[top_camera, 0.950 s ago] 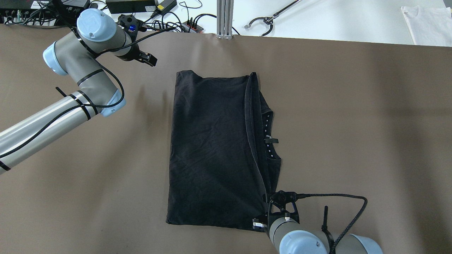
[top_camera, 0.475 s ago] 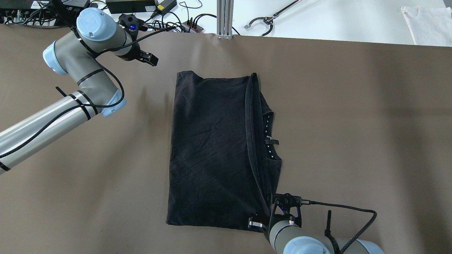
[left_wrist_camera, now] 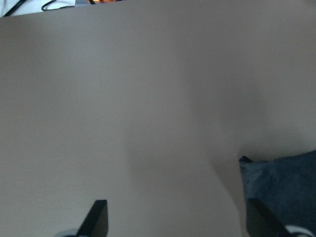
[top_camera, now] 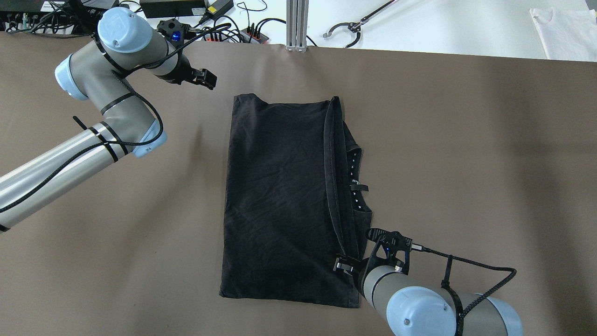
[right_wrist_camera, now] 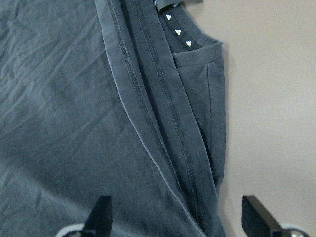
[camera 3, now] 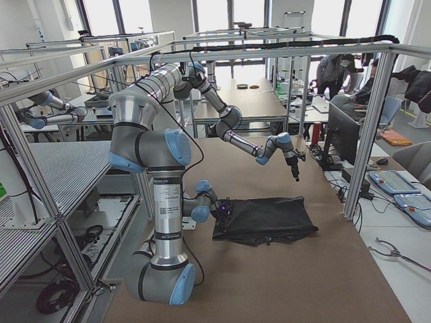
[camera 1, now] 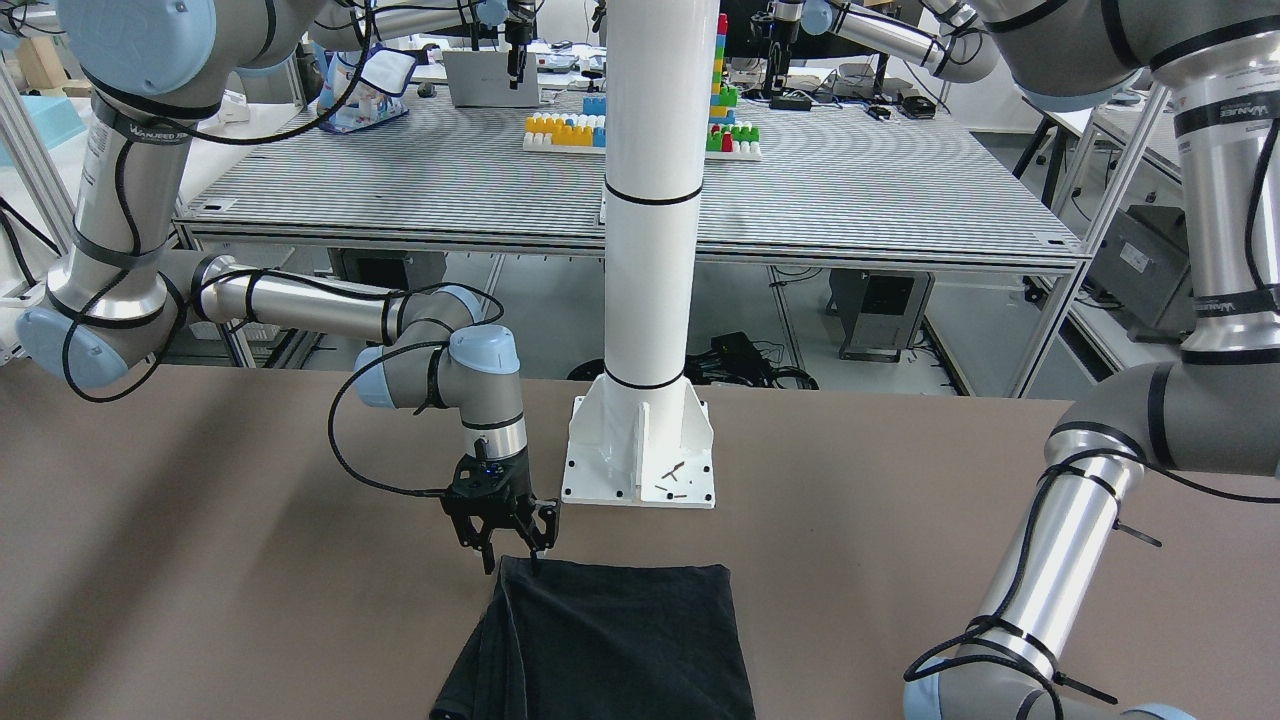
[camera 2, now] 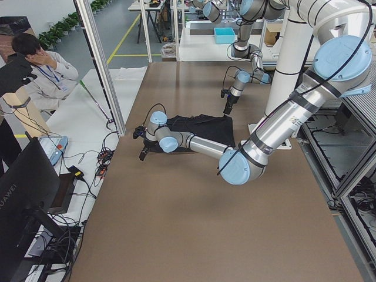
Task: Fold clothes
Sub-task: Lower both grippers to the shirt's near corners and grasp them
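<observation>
I work in a robotics lab, a wide hall of test cells. Near my right claw (camera 1: 512, 558) a white pole (camera 1: 650, 200) is bolted to my brown worktop (camera 1: 200, 500). Behind it a striped bench (camera 1: 880, 190) carries coloured toy bricks (camera 1: 565, 128) under more grey-and-blue arms (camera 1: 880, 30). Aluminium frames (camera 3: 372, 108) fence the cells. Just past my left claw (top_camera: 210, 79), off the worktop's edge, lie a power supply (top_camera: 172, 7) and tangled cables (top_camera: 252, 25). Farther out a person (camera 2: 44, 70) sits by a monitor (camera 2: 26, 188).
</observation>
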